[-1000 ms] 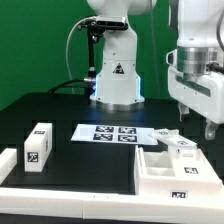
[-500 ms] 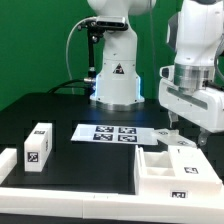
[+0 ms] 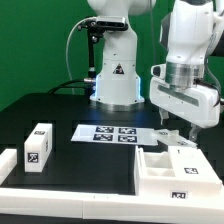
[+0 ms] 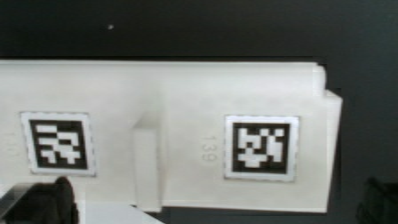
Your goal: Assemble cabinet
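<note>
The cabinet (image 3: 172, 172) is a large white box-like body with recessed compartments and marker tags, at the front of the exterior view's right. A smaller white tagged piece (image 3: 183, 146) rests behind it. My gripper (image 3: 180, 130) hangs just above that smaller piece, open and empty. In the wrist view the smaller white piece with two marker tags and a ridge between them lies below my gripper (image 4: 210, 206). The dark fingertips (image 4: 36, 203) stand wide apart with nothing between them.
The marker board (image 3: 110, 133) lies flat mid-table. A small white tagged block (image 3: 38, 146) stands at the exterior view's left, another white block (image 3: 6, 161) beside it. A low white border rail (image 3: 70, 196) runs along the front. The arm's base (image 3: 115, 78) stands behind.
My gripper has moved toward the exterior view's left and slightly down, staying behind the cabinet. It stays open. No part has moved.
</note>
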`<action>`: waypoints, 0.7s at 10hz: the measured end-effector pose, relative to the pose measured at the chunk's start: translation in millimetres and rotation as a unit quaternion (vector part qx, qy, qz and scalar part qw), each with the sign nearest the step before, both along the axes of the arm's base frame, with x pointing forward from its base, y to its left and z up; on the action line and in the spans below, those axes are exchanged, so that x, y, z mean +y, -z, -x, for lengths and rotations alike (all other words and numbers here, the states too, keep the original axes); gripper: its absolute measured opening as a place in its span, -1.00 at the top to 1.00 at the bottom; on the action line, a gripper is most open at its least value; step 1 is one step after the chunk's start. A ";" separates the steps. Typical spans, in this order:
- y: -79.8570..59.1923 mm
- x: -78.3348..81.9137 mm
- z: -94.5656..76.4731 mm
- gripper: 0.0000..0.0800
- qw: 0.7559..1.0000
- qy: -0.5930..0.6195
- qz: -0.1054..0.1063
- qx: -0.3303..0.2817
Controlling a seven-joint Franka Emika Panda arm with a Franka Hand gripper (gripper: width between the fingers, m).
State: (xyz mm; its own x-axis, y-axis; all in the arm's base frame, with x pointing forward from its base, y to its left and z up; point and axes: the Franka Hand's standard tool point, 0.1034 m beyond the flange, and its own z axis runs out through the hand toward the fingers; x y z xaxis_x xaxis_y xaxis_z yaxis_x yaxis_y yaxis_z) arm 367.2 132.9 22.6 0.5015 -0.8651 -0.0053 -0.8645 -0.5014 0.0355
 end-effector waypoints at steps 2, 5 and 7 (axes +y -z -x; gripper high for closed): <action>11.6 6.1 5.1 -0.99 1.000 -0.006 0.011 0.000; 12.1 8.0 3.7 -0.75 1.000 -0.013 0.013 -0.007; 12.5 7.8 4.0 -0.41 1.000 -0.013 0.013 -0.006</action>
State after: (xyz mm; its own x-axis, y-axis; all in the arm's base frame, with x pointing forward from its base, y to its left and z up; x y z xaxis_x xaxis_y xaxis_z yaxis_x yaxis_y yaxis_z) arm 363.2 140.8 10.1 0.5245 -0.8511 0.0241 -0.8512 -0.5235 0.0380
